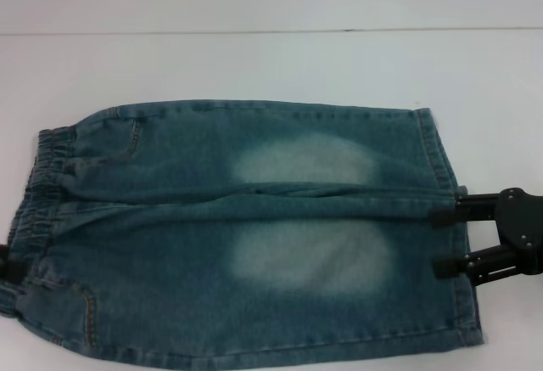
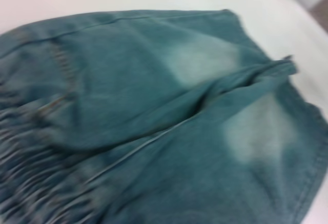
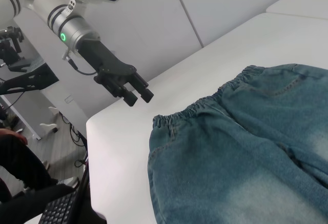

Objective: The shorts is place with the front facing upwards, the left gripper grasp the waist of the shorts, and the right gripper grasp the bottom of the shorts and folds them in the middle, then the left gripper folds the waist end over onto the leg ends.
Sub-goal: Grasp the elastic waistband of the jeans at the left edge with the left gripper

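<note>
Blue denim shorts point(image 1: 254, 244) lie flat, front up, on the white table point(image 1: 254, 65). The elastic waist point(image 1: 42, 184) is at the left and the leg hems point(image 1: 441, 167) at the right. My right gripper point(image 1: 443, 240) is open at the hem of the nearer leg, its fingertips point(image 1: 445, 216) over the cloth edge and nothing pinched. Only a dark sliver of my left gripper point(image 1: 5, 262) shows at the waist's left side. In the right wrist view the left gripper point(image 3: 137, 95) hovers open just off the waist point(image 3: 205, 106), not touching it. The left wrist view is filled by the shorts point(image 2: 154, 106).
The table's far edge point(image 1: 254, 31) runs behind the shorts. The table's left corner point(image 3: 97, 126) drops off near the left arm. Beyond it are a keyboard point(image 3: 61, 208), a person's hand point(image 3: 13, 137) and equipment stands on the floor.
</note>
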Robot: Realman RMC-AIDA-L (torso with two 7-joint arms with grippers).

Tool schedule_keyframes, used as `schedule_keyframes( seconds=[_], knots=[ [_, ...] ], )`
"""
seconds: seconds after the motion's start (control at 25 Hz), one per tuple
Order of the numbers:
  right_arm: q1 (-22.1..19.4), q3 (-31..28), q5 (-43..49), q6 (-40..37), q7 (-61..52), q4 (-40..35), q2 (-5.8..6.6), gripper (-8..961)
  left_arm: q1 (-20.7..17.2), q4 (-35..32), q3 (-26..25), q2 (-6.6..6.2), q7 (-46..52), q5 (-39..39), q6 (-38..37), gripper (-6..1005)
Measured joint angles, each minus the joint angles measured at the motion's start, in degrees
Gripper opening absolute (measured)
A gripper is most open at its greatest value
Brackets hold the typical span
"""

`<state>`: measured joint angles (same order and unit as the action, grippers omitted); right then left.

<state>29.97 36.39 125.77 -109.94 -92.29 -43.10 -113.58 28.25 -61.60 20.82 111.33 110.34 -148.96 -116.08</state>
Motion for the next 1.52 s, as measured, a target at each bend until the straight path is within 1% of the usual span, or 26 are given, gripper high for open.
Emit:
schedule_keyframes(
  seconds=[0.08, 0.2, 0.32, 0.44, 0.56, 0.68, 0.84, 1.12, 1.36, 1.52],
  knots=[
    [0.08, 0.00, 0.00, 0.01, 0.00, -0.08, -0.04, 942, 0.14, -0.52, -1.75, -0.33, 0.24, -2.26, 0.24, 566],
    [0.14, 0.00, 0.00, -0.02, 0.00, -0.09, -0.07, 942, -0.11, -1.42, -2.95, -0.53, 0.30, -4.61, 0.97, 565],
    [0.18, 0.00, 0.00, -0.27, -0.24, -0.12, -0.23, 941, -0.27, -1.56, -3.06, -0.52, 0.32, -7.40, 2.78, 564],
    [0.25, 0.00, 0.00, -0.18, -0.59, -0.13, -0.18, 941, -0.27, -1.05, -2.80, -0.24, 0.33, -9.58, 4.62, 564],
    [0.31, -0.09, 0.00, -0.10, -0.60, -0.33, -0.09, 941, -0.05, 0.10, -2.54, -0.11, 0.35, -10.04, 6.23, 563],
    [0.38, -0.36, 0.00, -0.03, -0.61, -0.29, -0.02, 941, -0.06, 2.04, -1.40, -0.07, 0.44, -10.45, 9.36, 561],
    [0.38, -0.40, 0.00, 0.01, -0.62, -0.20, 0.06, 941, 0.11, 3.83, -0.59, -0.04, 0.56, -12.51, 11.96, 560],
    [0.55, -0.45, 0.00, -0.15, -0.62, -0.29, 0.11, 942, 0.31, 5.26, -0.13, 0.17, 0.58, -13.06, 14.00, 557],
    [0.70, -0.53, -0.13, -0.46, -0.62, -0.38, 0.20, 942, 0.80, 7.84, 1.62, 0.37, 0.60, -13.11, 15.19, 554],
    [0.78, -0.53, -0.23, -0.52, -0.62, -0.40, 0.21, 942, 0.95, 8.39, 2.63, 0.55, 0.82, -13.19, 15.88, 552]
  ],
)
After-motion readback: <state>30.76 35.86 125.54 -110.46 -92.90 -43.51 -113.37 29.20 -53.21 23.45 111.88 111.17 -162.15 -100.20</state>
